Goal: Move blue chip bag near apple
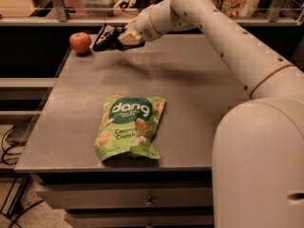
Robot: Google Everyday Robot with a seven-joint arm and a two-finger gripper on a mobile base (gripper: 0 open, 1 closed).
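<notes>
Grey tabletop (199,103): one flat, matte surface; it bears three loose things in all, two bags and one fruit
Apple (80,42): one; red with an orange tinge; stands at the far left corner of the table, upright
Blue chip bag (105,37): one; dark and glossy, crumpled; at the far left of the table, just right of the apple, with a narrow gap between them; whether its lower edge touches the tabletop cannot be told
Gripper (118,38): one; at the far left, right of the blue chip bag and pointing left toward the apple; its fingers are closed onto the right end of the bag
Arm (213,27): one; white; reaches from the near right across to the far left; its shadow lies on the table under it
Green bag (128,127): one; bright green, lettered "dang" in white; lies flat near the front edge, well apart from the apple and the blue chip bag
Drawers (142,198): grey fronts below the tabletop; at least two show
</notes>
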